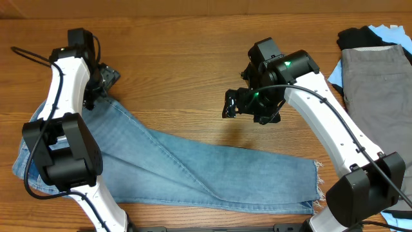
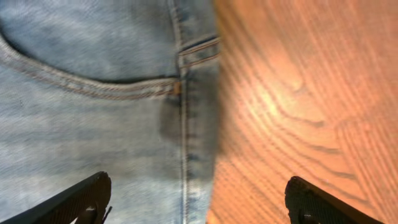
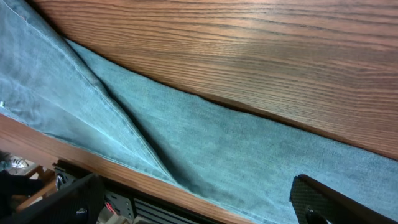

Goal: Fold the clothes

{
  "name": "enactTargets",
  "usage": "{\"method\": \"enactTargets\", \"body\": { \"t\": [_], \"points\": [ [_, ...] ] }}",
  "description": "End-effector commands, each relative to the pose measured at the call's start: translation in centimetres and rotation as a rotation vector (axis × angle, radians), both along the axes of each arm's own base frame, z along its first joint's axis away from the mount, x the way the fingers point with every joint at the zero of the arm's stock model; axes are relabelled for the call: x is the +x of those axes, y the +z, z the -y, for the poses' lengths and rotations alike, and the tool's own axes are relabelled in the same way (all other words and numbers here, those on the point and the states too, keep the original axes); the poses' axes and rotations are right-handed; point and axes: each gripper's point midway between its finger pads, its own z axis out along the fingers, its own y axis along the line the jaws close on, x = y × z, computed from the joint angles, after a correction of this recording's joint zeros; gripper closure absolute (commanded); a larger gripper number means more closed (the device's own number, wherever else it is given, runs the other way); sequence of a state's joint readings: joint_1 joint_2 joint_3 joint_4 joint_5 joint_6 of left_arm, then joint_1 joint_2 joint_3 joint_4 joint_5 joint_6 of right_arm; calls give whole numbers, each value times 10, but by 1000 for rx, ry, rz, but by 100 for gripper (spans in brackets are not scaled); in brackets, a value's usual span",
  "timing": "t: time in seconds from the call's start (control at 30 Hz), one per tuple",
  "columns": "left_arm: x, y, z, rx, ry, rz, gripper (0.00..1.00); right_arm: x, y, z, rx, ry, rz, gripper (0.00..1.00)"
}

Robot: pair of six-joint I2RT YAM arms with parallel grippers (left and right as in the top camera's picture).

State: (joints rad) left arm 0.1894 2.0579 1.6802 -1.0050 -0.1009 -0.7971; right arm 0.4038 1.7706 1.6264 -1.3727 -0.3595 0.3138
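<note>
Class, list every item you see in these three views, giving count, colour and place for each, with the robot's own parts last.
jeans: one pair, light-blue denim, spread from the table's left side to its lower right, frayed hems at the right end
table: one, brown wood grain, under everything
grey garment: one, grey, right edge
black garment: one, black, top right, touching the grey one
light-blue cloth: count unclear, light blue, peeking out round that pile
left arm: one, white and black, left side
right arm: one, white and black, right side
left tool: one, black, open, over the jeans' pocket edge
right tool: one, black, open, mid-table
</note>
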Motion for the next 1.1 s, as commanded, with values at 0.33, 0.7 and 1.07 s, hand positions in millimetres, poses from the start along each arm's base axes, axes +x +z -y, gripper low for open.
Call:
{"method": "enactTargets", "body": {
  "t": [0.33,0.7,1.07],
  "points": [
    [0,-29,-4,5,-18,-70,8,0,2,-10,54,6,-8,0],
    [-21,-37,-15,61,-4,-167,11,1,2,-10,55,6,-6,0],
    [-18,-47,-16,61,-5,-173,12,1,2,-10,55,7,-6,0]
  ]
}}
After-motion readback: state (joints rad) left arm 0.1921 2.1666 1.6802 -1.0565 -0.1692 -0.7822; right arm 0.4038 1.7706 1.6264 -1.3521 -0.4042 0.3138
